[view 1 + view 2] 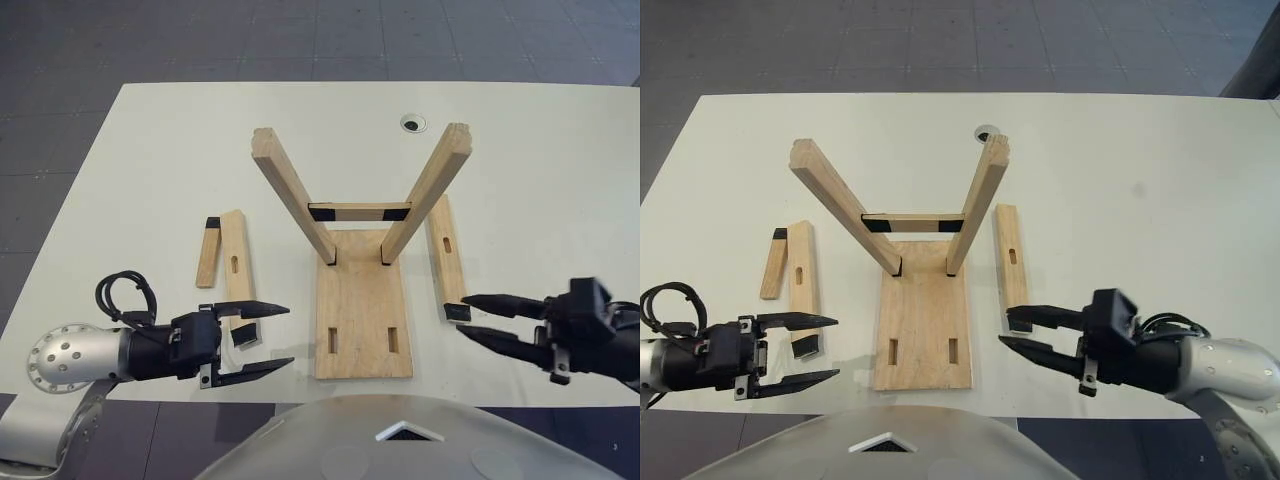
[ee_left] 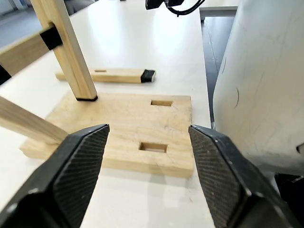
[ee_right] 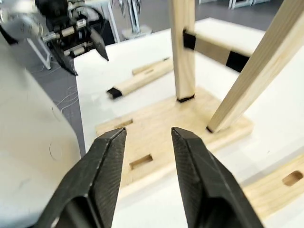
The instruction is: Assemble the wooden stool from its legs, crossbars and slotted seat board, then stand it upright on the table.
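Nearest, both grippers hang empty over the tabletop's near edge. The left gripper (image 1: 289,336) has its jaws wide, just beside the capped near end of the left loose leg (image 1: 237,272). The right gripper (image 1: 461,316) is parted more narrowly, its tips just beside the capped near end of the right loose leg (image 1: 446,255).

Between them the seat board (image 1: 362,300) lies flat, its near slots (image 1: 333,340) unfilled and its near end close to the edge of the tabletop (image 1: 540,200). The pieces are plain wood: stiff, probably light, and smooth enough to slip in a shallow pinch. Each loose leg is likely best taken across its narrow sides near mid-length, clear of its slot.

A short crossbar (image 1: 207,252) lies just left of the left loose leg. Farther off, the standing legs (image 1: 292,195) rise splayed from the board's far slots, joined by a fitted crossbar (image 1: 359,212). That frame looks top-heavy and may rock if the board is nudged.

There is open room to the right and far side, little along the near edge.
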Motion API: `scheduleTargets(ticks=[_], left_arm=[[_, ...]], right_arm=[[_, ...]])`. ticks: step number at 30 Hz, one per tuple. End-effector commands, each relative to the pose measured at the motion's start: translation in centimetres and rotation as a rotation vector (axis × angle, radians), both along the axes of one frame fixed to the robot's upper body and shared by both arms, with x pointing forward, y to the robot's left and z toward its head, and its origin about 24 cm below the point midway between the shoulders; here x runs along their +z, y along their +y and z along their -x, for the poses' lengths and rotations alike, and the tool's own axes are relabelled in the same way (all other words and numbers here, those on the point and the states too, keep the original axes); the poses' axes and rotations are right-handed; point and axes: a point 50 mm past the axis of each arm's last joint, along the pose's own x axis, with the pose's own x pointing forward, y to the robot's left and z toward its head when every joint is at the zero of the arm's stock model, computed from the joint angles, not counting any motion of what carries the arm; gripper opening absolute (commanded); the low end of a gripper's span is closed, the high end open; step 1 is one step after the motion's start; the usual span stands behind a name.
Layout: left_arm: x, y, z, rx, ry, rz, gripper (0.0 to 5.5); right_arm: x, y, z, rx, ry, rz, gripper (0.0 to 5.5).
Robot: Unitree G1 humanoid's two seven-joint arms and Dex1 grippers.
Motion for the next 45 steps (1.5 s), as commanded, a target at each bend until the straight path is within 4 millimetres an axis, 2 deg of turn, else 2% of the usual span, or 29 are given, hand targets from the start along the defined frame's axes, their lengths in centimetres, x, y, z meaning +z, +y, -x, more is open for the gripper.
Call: scheduleTargets(ticks=[1, 6, 9, 19, 27, 32, 39, 42, 45], left_arm=[[-1.5, -0.2, 0.2, -0.052, 0.081, -0.122, 3.70], [-3.3, -1.5, 0.7, -0.026, 0.099, -0.137, 4.57], [-3.5, -2.1, 1.1, -0.031, 0.103, -0.138, 5.08], [-5.0, -3.1, 1.1, 0.069, 0.116, -0.134, 5.08], [-6.4, -3.1, 1.5, 0.077, 0.126, -0.175, 5.08], [-6.7, -3.2, 0.9, 0.108, 0.101, -0.186, 5.08], [-7.3, -3.4, -1.7, 0.252, 0.011, -0.168, 5.08], [-7.4, -3.5, -1.6, 0.245, 0.020, -0.164, 5.08], [-7.5, -3.7, -1.5, 0.233, 0.027, -0.160, 5.08]], right_arm=[[-2.7, 0.1, 1.5, 0.132, 0.081, 0.143, 2.46], [-4.9, -0.1, 3.0, 0.239, 0.125, 0.263, 3.44], [-5.6, 0.1, 2.7, 0.238, 0.074, 0.299, 4.01], [-7.4, 2.2, 1.5, 0.162, -0.020, 0.276, 4.01], [-7.5, 3.2, 0.4, 0.078, -0.065, 0.229, 4.01], [-7.6, 3.4, 0.9, 0.107, -0.052, 0.229, 4.01], [-8.2, 3.6, 1.3, 0.123, -0.027, 0.227, 4.01], [-8.5, 3.6, 0.7, 0.088, -0.034, 0.226, 4.01], [-8.8, 3.8, -0.9, -0.010, -0.078, 0.219, 4.01]])
